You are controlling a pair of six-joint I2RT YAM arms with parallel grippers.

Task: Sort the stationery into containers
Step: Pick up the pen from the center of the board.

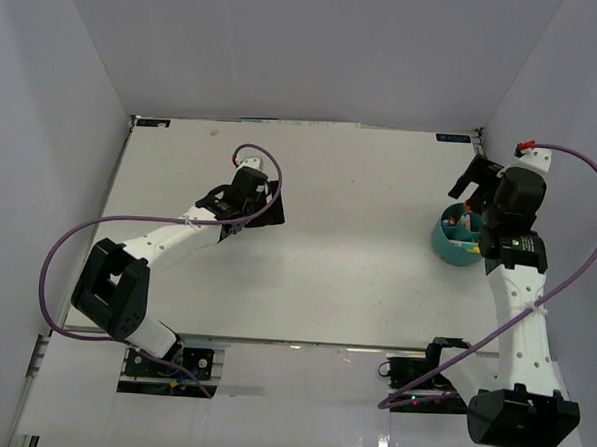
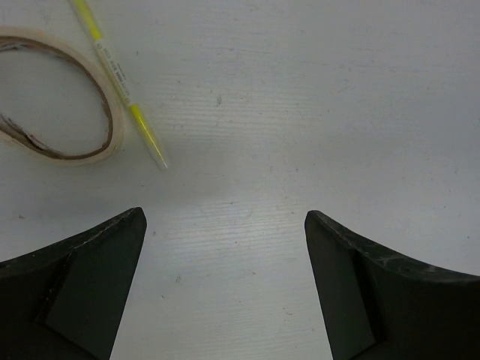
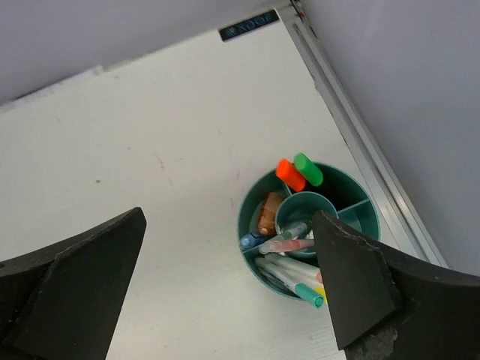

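The left gripper [image 2: 225, 225] stands open and empty just short of the thin yellow pen [image 2: 120, 82] and the beige loop [image 2: 112, 127] lying against it. The right gripper [image 3: 227, 217], also released, hangs above the teal cup [image 3: 244, 217] by the far right corner, where markers stand sorted. Closing on the pen could snag or drag the loop beside it.

Two white-and-black arms trailing purple cables.

The left arm [image 1: 167, 239] and the right arm [image 1: 522, 315] are each built of smooth white link shells joined by blocky black joint housings; the right arm's white shell shows a row of small dark holes. A thin purple left cable [image 1: 279, 182] runs off one arm in a wide loop, and a matching right cable [image 1: 563, 148] arcs off the other from a small red tip [image 1: 524, 148]. The left gripper [image 2: 225, 217] and the right gripper [image 3: 229, 217] have broad, matte black, wedge-shaped fingers with lightly scuffed edges.
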